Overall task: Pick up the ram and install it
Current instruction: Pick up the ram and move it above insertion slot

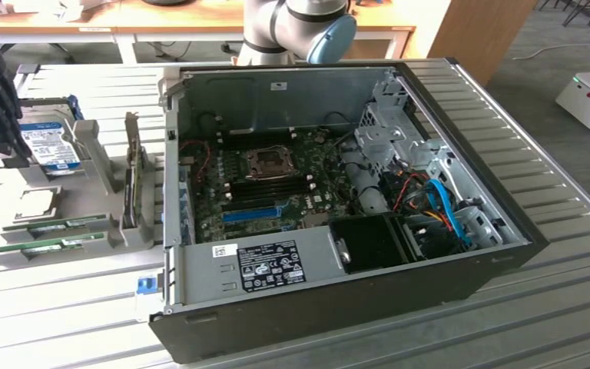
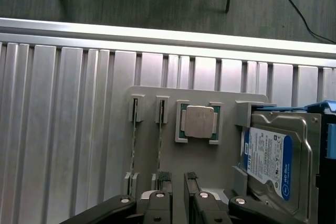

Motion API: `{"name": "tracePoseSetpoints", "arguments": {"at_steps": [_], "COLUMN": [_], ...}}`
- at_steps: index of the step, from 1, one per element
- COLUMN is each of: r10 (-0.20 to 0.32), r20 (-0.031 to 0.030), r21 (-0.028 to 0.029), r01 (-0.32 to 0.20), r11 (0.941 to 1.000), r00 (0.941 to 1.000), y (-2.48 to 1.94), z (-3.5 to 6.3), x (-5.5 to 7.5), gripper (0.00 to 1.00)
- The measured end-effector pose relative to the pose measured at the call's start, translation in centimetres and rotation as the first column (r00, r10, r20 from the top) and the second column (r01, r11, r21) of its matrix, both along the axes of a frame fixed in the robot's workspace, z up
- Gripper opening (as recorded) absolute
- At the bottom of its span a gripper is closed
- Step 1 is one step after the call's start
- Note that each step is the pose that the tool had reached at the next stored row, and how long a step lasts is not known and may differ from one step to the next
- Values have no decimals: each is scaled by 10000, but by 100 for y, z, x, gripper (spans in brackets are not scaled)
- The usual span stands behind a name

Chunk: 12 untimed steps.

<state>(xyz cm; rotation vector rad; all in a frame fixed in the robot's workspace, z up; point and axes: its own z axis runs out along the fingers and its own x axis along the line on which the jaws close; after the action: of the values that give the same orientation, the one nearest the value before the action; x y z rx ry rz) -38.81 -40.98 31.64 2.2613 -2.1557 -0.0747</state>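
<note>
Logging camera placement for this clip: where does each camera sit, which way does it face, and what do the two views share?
Exterior view: off the arm, raised, looking down across the slatted table at the open computer case; the arm shows behind it.
Wrist view: on the wrist, looking down past the open claw onto the grey holder.
Shared: the holder, its hard drive, processor and ram sticks.
</note>
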Motion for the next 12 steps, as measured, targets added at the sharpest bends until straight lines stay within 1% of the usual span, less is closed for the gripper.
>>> {"name": "tracePoseSetpoints", "arguments": {"at_steps": [12], "r10": [0], "r20": [-1], "r21": [0], "r01": [0], "r11": [10000], "r00": [10000], "y": [0], "z": [-218], "x": [0], "gripper": [24]}}
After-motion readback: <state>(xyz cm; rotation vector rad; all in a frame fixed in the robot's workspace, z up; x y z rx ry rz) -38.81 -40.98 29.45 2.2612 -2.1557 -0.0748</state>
